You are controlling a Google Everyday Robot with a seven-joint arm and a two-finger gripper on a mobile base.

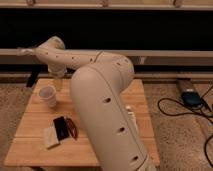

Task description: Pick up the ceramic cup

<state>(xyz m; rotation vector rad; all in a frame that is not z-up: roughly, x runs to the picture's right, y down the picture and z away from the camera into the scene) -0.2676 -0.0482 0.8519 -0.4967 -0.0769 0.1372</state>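
The hand (58, 82) hangs under the white arm (107, 100) at the back left of the wooden worktop (30, 152); I cannot tell how far open it is. The white cup (48, 96) stands upright just beside it, to the left in the picture. A flat black thing (61, 128) lies nearer the front.

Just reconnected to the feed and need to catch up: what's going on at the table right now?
The robot's arm reaches across the wooden table toward its far left corner. Its end effector hangs close beside the ceramic cup, just to the cup's right. The cup stands on the table, not yet lifted. Nearer the front lie a dark packet and a pale flat item. The arm hides much of the table's right side.
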